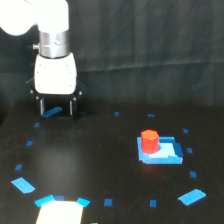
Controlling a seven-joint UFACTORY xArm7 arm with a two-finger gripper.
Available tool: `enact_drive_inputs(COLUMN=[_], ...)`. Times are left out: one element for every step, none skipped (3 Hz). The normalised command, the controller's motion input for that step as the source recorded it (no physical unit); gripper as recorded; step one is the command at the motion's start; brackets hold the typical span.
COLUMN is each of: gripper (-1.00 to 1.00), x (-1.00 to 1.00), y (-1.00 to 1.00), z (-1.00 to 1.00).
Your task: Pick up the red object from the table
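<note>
**Red block on blue pad; claw apart at rear left**

Red block (149, 141): short, stubby, upright. Stands on the left part of a flat blue pad (167, 152), right of centre in the exterior view. Nothing leans on it or covers it; its top and sides are free.

Blue pad: squarish, lying flat on the surface (90, 165), with a pale glare patch on its right half.

Surface: broad, black, scattered with small blue tape marks. Larger blue patches: one at the lower left (23, 185), one at the lower right (192, 196), both well apart from the block. A bright white-and-cyan patch (60, 209) sits at the bottom edge, left of centre; what it is cannot be told.

Claw (57, 106): at the rear left of the view, well apart from the block, pointing down. Two dark fingers (42, 106) stand spread with a clear gap between them, nothing held. A blue tape strip (52, 111) shows in that gap. Tips seem near the surface; contact cannot be told.

Arm (54, 45): white with a metal ring, rising above the claw.

Backdrop (150, 50): dark cloth behind.
</note>
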Motion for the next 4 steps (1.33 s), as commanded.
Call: enact_drive_inputs(gripper=[1.0, 1.0, 0.93, 0.85], x=[1.0, 0.89, 1.0, 1.0], y=[-0.34, 0.32, 0.08, -0.75], z=[1.0, 0.73, 0.6, -1.0])
